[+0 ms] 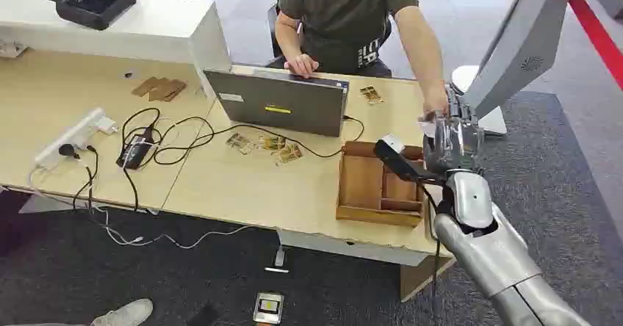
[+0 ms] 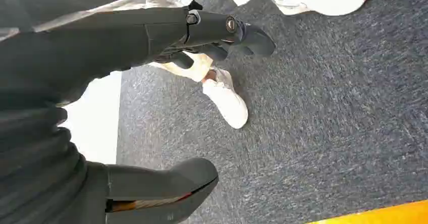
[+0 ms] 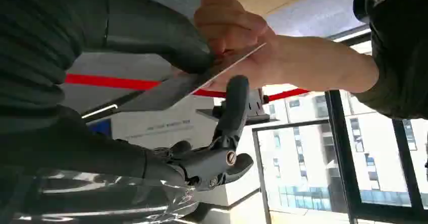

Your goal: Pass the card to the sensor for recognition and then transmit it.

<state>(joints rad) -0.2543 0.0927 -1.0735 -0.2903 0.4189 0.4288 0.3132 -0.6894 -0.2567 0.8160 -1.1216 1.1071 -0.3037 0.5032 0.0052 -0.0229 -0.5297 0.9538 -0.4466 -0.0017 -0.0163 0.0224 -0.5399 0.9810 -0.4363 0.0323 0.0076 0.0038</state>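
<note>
White print runs down the person's dark shirt (image 1: 367, 51), too small to read. The laptop (image 1: 278, 103) lid carries a yellow mark and a white sticker, both illegible. A white board (image 3: 161, 128) shows faint, blurred lettering.

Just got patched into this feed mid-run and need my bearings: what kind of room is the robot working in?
Most likely an office or reception-style desk. A person sits at a long wooden desk behind a laptop, grey carpet covers the floor, and the right wrist view shows big windows facing other buildings.
</note>
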